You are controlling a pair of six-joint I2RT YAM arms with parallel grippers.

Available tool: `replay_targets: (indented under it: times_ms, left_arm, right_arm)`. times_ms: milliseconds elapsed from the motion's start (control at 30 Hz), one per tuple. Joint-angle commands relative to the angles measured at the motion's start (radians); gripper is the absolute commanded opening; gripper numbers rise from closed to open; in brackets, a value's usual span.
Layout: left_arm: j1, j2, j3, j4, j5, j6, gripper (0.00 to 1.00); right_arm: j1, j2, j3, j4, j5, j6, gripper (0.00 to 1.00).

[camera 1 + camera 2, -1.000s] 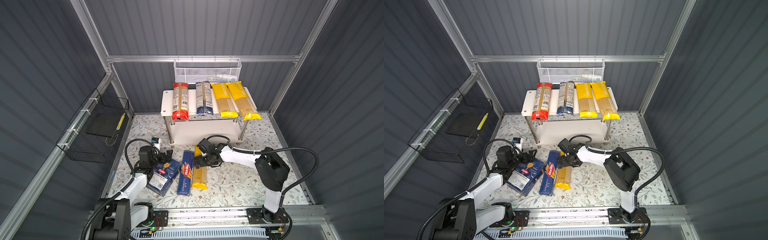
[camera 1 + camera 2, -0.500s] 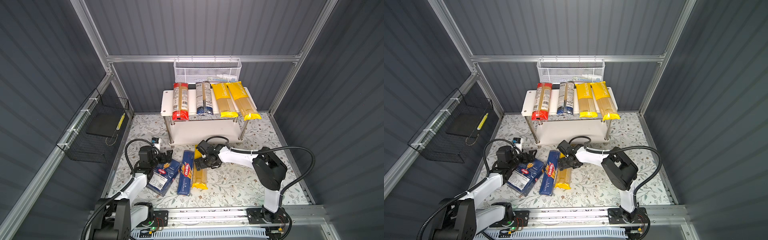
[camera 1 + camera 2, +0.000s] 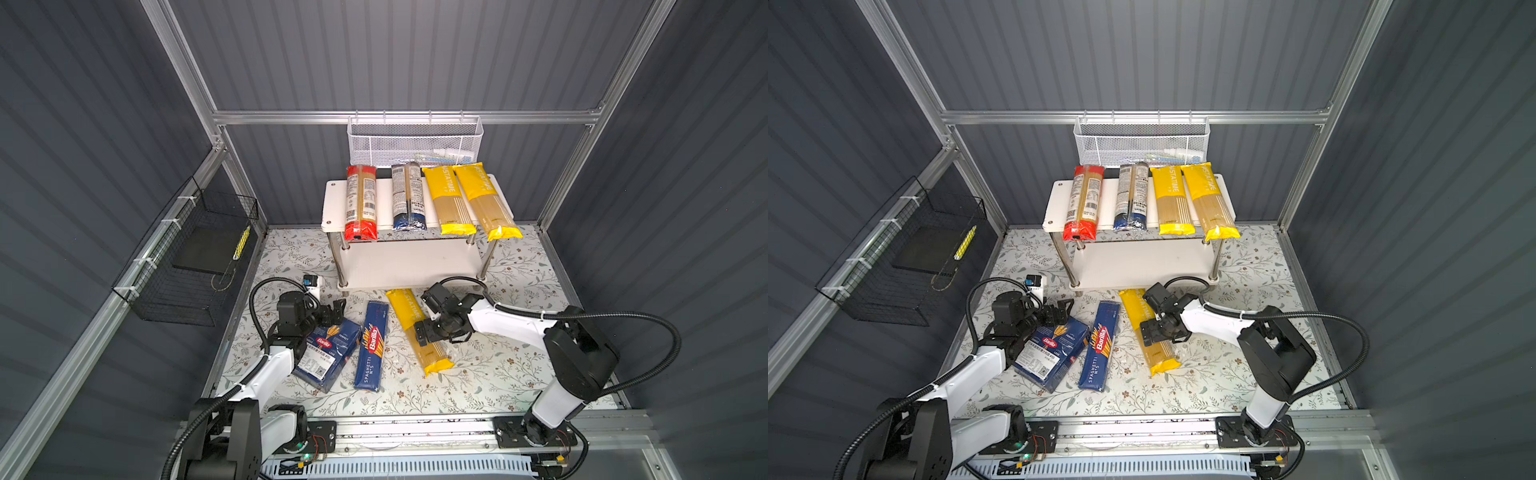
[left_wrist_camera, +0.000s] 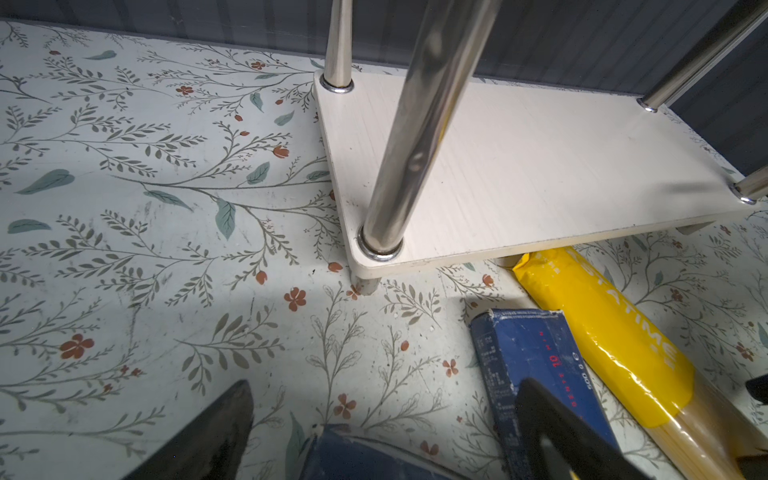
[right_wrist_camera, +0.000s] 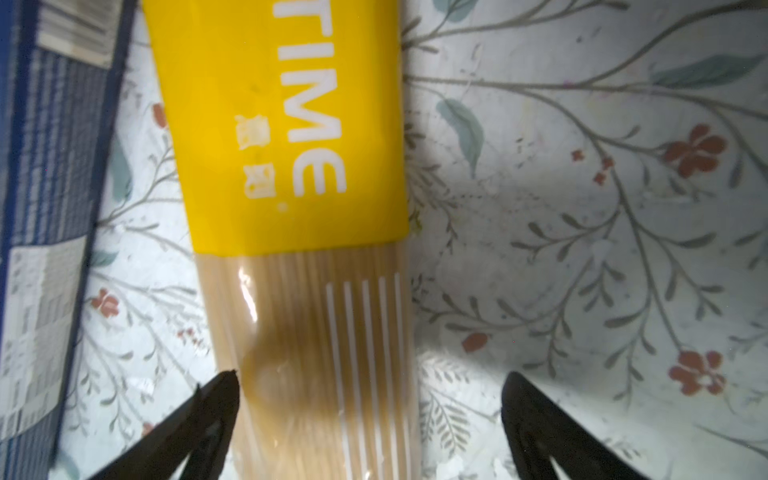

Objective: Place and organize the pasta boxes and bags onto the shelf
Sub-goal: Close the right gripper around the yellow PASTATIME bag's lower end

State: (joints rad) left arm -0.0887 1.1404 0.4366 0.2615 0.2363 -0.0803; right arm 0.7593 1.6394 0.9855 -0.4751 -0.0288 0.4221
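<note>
Right gripper (image 5: 372, 376) released above yellow bag (image 5: 286, 145), one fingertip (image 5: 208, 409) overlapping its edge. Descent risks crushed strands or missed grasp.

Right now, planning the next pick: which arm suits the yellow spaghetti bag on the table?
Right. The right claw hangs open over the yellow spaghetti bag; the left claw is farther off.

White mesh basket (image 3: 415, 145) on the back rail; black wire basket (image 3: 183, 291) at left.
</note>
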Motion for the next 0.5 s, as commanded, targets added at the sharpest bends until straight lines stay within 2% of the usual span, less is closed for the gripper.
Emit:
replay_targets:
  times_ms: [0, 233, 467]
  left_arm:
    - [0.004, -0.021, 0.012, -0.010, 0.015, 0.014, 0.99]
    - [0.004, -0.019, 0.013, -0.011, 0.007, 0.014, 0.99]
    - [0.004, -0.011, 0.017, -0.015, 0.004, 0.012, 0.99]
  right_arm:
    - [0.009, -0.066, -0.011, 0.035, -0.034, -0.073, 0.99]
    - [0.021, -0.019, 0.044, -0.027, 0.043, -0.093, 0.99]
    - [0.042, 0.067, 0.076, -0.001, 0.042, -0.040, 0.99]
